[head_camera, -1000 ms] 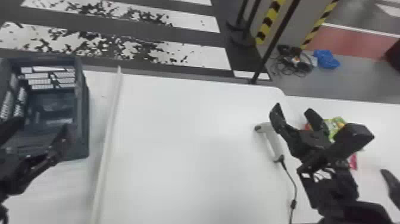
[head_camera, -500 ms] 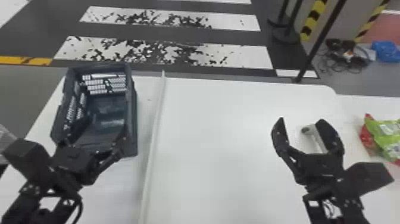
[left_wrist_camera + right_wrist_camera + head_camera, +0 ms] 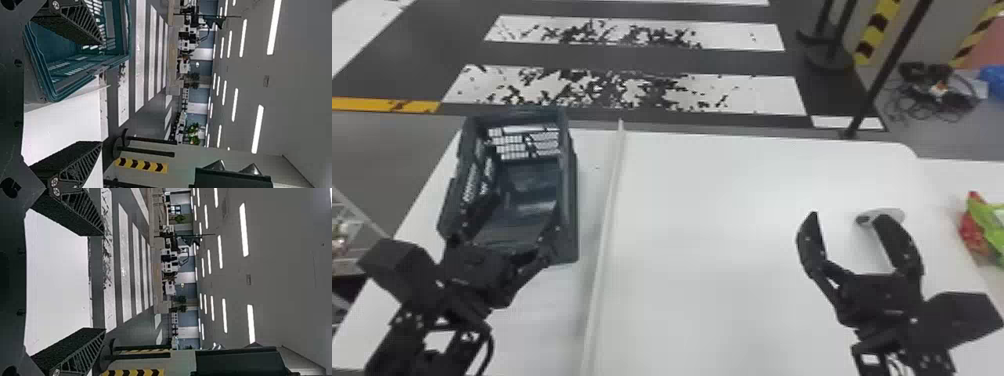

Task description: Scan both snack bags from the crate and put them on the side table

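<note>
A dark blue-grey crate (image 3: 572, 210) stands on the left of the white table; no bag can be made out inside it. My left gripper (image 3: 514, 220) is open over the crate's near part, and in the left wrist view the left gripper (image 3: 102, 92) has its fingers wide apart beside the teal-looking crate (image 3: 47, 84). On the right, my right gripper (image 3: 847, 220) is open and empty, as is the right gripper (image 3: 105, 282) in its wrist view. The scanner (image 3: 887, 216) lies partly behind its right finger. Green and red snack bags (image 3: 987, 225) rest on the side table (image 3: 952, 177).
A pale raised strip (image 3: 604, 225) runs front to back along the white table (image 3: 732, 240), between the crate and my right gripper. Beyond the table's far edge a black post (image 3: 887, 70) rises. A wire rack (image 3: 352, 215) stands at the left edge.
The head view has swung left, so the crate, the table and the snack bags all sit farther right in it. In the head view, the right gripper now stands left of the bags it overlapped before.
</note>
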